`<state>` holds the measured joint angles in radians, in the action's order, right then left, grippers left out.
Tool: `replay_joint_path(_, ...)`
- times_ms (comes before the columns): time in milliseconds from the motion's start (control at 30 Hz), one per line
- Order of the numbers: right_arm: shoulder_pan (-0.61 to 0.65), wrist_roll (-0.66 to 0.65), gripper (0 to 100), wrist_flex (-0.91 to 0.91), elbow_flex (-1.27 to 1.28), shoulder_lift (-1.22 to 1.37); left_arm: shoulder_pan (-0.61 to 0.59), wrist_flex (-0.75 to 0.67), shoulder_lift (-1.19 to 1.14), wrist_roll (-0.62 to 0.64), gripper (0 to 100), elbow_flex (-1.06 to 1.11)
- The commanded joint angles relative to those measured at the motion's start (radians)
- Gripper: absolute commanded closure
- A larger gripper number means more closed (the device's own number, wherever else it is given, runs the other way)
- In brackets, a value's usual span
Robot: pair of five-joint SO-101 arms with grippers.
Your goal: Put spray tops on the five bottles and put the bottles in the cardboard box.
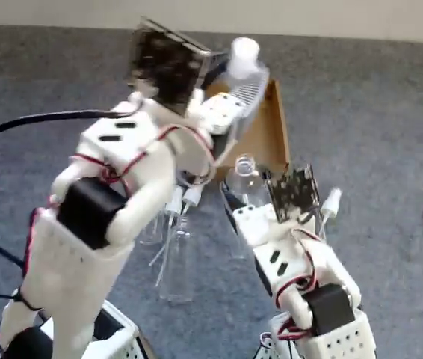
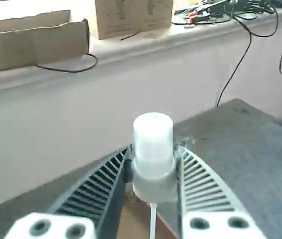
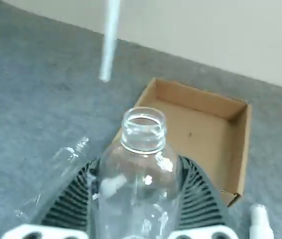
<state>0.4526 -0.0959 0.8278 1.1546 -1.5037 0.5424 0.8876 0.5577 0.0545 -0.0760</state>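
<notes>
Pinching a likely light spray top [image 2: 152,134] by its collar in the left gripper [image 2: 154,169], raised near the cardboard box [image 3: 201,124], and clamping a slick, probably crushable bottle [image 3: 143,134] at its shoulders in the right gripper [image 3: 140,174], upright beside that box.

A grey, felt-like covering [image 1: 391,112] lies over the bench. Behind it rises a plain pale wall [image 2: 81,109], topped by a light ledge [image 2: 131,49] that carries brown cardboard cartons [image 2: 131,17] and loose black cables [image 2: 215,12]. Soft, even light.
</notes>
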Motion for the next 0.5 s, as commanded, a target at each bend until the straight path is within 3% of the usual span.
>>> replay_joint_path(0,0.010,0.005,99.5,-0.030,0.041,-0.064,0.062,-0.063,-0.007,0.011,95,-0.061)
replay_joint_path(200,0.007,0.005,99.5,-0.030,0.059,-0.068,0.134,-0.002,-0.004,0.011,95,-0.116)
replay_joint_path(467,0.008,0.009,99.5,-0.030,0.059,-0.073,0.128,0.055,-0.010,0.061,95,-0.084)
